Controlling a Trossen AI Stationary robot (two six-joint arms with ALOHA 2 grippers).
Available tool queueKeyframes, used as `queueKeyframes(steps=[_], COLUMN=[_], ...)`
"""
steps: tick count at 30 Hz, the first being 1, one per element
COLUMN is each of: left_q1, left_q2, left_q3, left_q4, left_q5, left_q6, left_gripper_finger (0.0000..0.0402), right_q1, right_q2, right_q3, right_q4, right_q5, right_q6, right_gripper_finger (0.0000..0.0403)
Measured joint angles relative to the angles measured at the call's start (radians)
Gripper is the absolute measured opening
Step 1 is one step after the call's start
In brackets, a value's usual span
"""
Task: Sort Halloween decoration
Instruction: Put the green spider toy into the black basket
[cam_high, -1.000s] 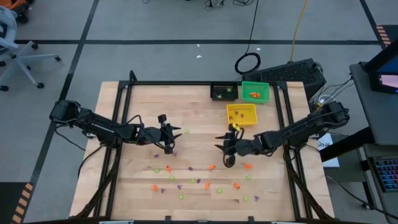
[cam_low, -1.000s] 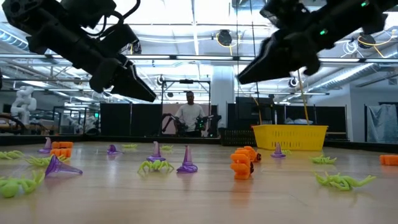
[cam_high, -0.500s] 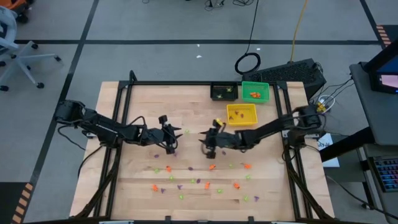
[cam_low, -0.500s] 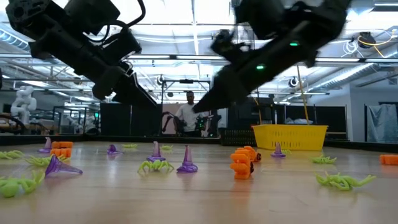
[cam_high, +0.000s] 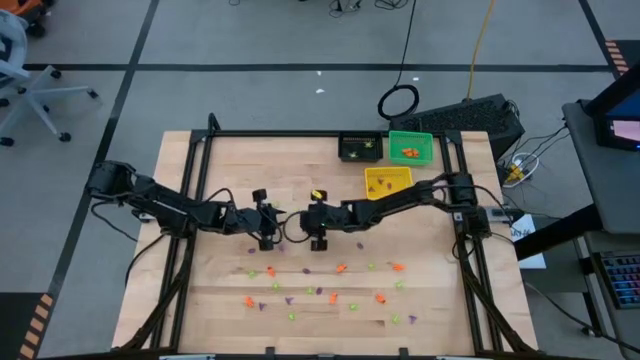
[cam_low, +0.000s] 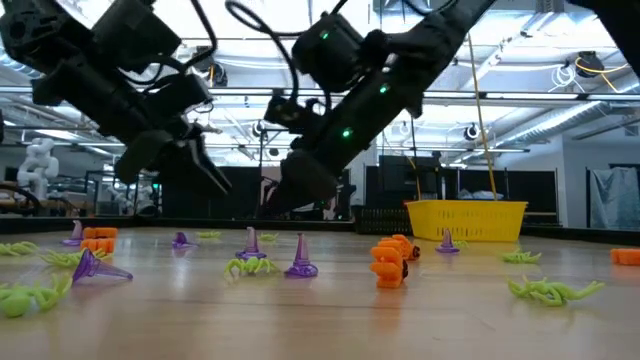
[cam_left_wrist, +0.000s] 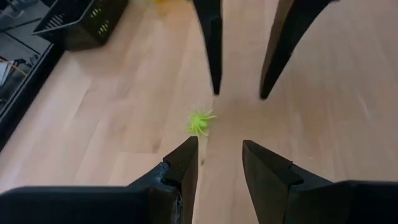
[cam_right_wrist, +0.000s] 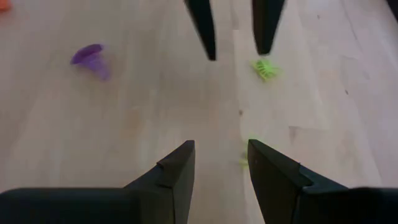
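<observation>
Both grippers meet near the table's (cam_high: 230, 160) middle, tips facing. The left gripper (cam_left_wrist: 216, 163) hangs with fingers spread and empty; so does the right gripper (cam_right_wrist: 219, 160). A light-green spider trinket (cam_left_wrist: 200, 122) lies on the wood between them, toward 11 o'clock of the left gripper's tips, which look slightly nearer. Other trinkets (cam_high: 330, 295) scatter toward 6 o'clock.
</observation>
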Motion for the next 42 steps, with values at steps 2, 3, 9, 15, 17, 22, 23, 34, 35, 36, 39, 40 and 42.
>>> queueKeyframes(steps=[2,3,9,15,17,22,23,34,35,36,39,40,42], left_q1=[0.000,0.000,0.000,-0.001,-0.001,-0.001,-0.001,-0.001,-0.001,-0.001,-0.001,-0.001,-0.001], left_q2=[-0.026,-0.037,-0.102,-0.104,-0.103,-0.103,-0.103,-0.103,-0.103,-0.103,-0.103,-0.103,-0.103], left_q3=[-0.017,-0.022,-0.031,-0.030,-0.030,-0.030,-0.030,-0.030,-0.030,-0.030,-0.030,-0.030,-0.030], left_q4=[0.013,0.022,0.016,0.013,0.005,0.006,0.006,0.006,0.006,0.006,0.006,0.006,0.005], left_q5=[-0.015,-0.017,-0.019,0.031,0.031,0.031,0.031,0.030,0.030,0.030,0.030,0.030,0.030], left_q6=[0.000,0.000,0.000,-0.007,-0.018,-0.019,-0.020,-0.026,-0.026,-0.026,-0.026,-0.027,-0.027], left_gripper_finger=[0.0128,0.0128,0.0128,0.0128,0.0128,0.0128,0.0128,0.0128,0.0128,0.0128,0.0128,0.0128,0.0128], right_q1=[-0.017,-0.025,-0.067,-0.085,-0.089,-0.099,-0.098,-0.098,-0.098,-0.098,-0.098,-0.098,-0.096], right_q2=[0.018,0.026,0.066,0.066,0.066,0.065,0.065,0.066,0.066,0.066,0.066,0.066,0.062], right_q3=[0.015,0.020,0.045,0.046,0.046,0.047,0.047,0.046,0.046,0.046,0.046,0.046,0.046], right_q4=[0.002,0.002,0.006,-0.033,-0.050,-0.065,-0.065,-0.065,-0.066,-0.066,-0.063,-0.062,-0.066], right_q5=[-0.034,-0.055,-0.088,-0.090,-0.105,-0.143,-0.142,-0.138,-0.138,-0.138,-0.137,-0.137,-0.136], right_q6=[0.009,0.013,0.022,0.021,0.023,0.046,0.046,0.048,0.047,0.046,0.045,0.041,0.037], right_gripper_finger=[0.0137,0.0137,0.0137,0.0137,0.0137,0.0130,0.0126,0.0011,0.0006,0.0005,0.0003,0.0002,0.0001])
